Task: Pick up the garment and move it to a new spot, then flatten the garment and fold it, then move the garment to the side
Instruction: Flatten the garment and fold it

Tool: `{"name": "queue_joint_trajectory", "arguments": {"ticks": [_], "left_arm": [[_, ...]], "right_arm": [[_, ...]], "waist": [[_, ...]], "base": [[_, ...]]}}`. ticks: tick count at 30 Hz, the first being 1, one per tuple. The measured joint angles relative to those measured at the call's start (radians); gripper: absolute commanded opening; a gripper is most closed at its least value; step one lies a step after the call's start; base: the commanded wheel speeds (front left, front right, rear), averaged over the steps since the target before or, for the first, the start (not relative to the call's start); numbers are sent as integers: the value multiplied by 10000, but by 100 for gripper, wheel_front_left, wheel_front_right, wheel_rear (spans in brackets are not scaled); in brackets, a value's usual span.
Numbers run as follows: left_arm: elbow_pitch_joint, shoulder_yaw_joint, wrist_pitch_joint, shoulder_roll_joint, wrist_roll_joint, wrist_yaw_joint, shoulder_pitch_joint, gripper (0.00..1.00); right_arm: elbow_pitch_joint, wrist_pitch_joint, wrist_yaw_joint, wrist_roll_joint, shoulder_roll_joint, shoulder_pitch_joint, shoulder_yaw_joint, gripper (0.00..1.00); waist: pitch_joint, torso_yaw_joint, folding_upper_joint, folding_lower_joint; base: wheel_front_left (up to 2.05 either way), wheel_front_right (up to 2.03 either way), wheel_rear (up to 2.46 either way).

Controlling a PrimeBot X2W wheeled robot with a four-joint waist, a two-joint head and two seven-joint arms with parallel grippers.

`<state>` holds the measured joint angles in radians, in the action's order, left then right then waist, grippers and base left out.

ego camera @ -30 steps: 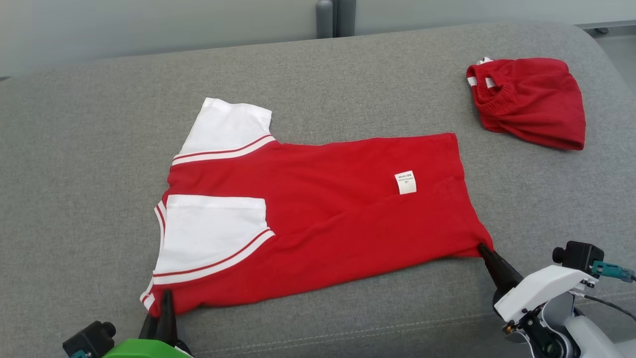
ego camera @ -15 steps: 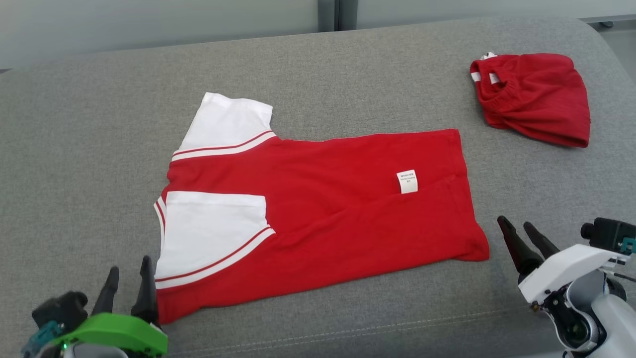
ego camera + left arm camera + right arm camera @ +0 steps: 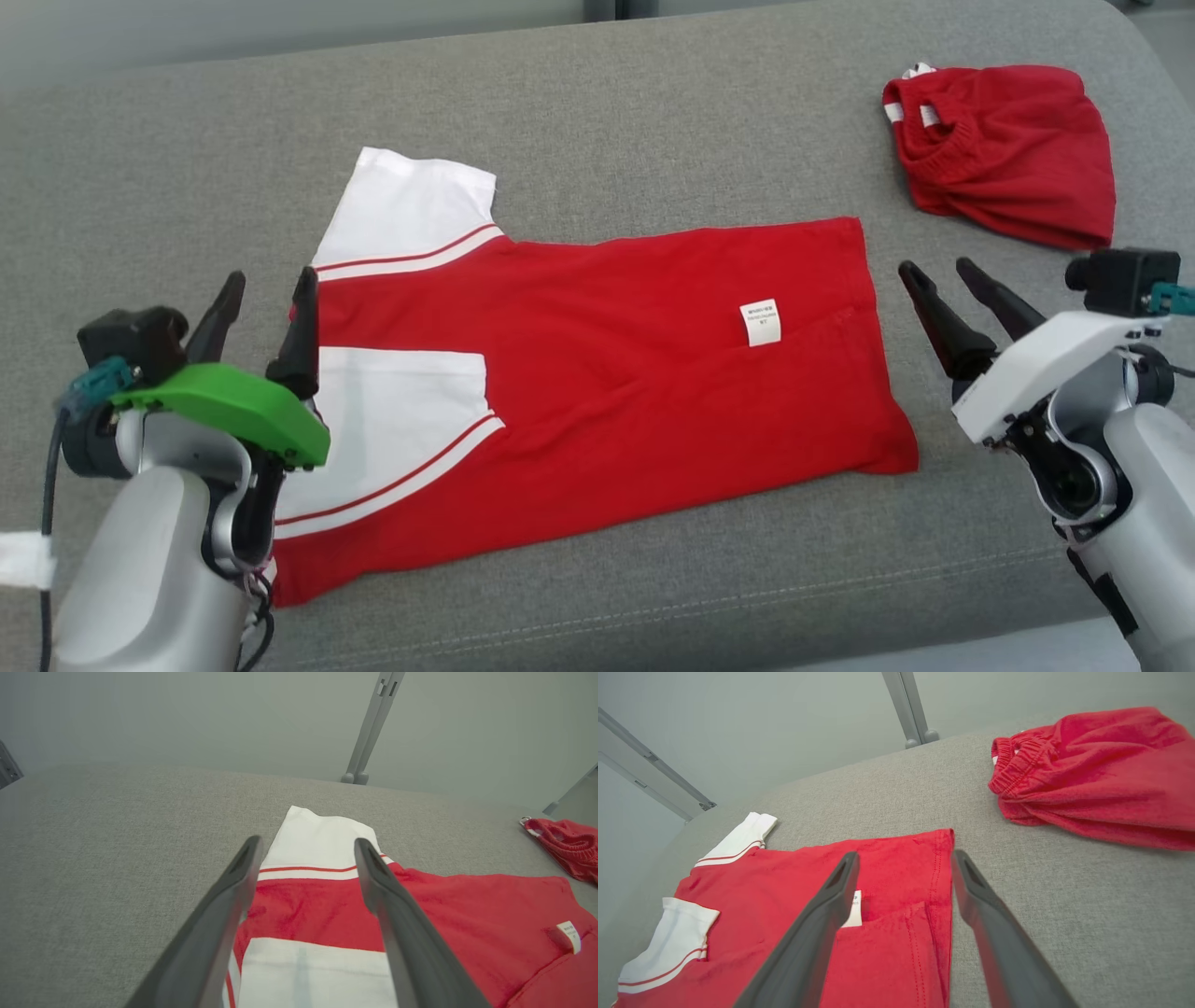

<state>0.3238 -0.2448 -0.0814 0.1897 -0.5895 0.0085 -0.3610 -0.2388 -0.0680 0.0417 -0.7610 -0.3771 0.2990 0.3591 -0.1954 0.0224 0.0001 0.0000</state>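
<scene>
The garment [image 3: 597,392], a red T-shirt with white sleeves, lies spread on the grey sofa cushion [image 3: 653,121]. It sits well to the robot's left of the bundled red shorts [image 3: 1008,149] and a little nearer the robot than they are. It looks flat and smooth, so the moving and flattening steps seem to be done.

A first fold also looks made. The long edge farthest from the shorts is turned over onto the body, one white sleeve rests on top of the red cloth, and the white label [image 3: 761,322] shows face up. The other sleeve sticks out unfolded on the side level with the shorts.

Both grippers are open and empty, and neither touches the cloth. The left gripper [image 3: 270,277] hangs above the collar end, the end farthest from the shorts. The right gripper [image 3: 934,266] stands just off the hem, nearer the robot than the shorts and between them and the shirt.

By my reading the job is about halfway. What is left is to tuck in the free sleeve, fold the shirt shorter — perhaps more than once — and then carry the packet to the side.
</scene>
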Motion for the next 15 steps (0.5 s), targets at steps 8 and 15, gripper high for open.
{"name": "queue_joint_trajectory", "arguments": {"ticks": [8, 15], "left_arm": [[721, -159, 955, 307, 391, 8, -1628, 100], [1267, -209, 1666, 531, 518, 10, -2912, 100]], "right_arm": [[280, -479, 6, 318, 25, 1055, 322, 100], [462, -830, 6, 349, 84, 1658, 441, 100]], "waist": [[-671, 324, 0, 0], [-1401, 715, 0, 0]], "base": [[0, 0, 0], [0, 0, 0]]}}
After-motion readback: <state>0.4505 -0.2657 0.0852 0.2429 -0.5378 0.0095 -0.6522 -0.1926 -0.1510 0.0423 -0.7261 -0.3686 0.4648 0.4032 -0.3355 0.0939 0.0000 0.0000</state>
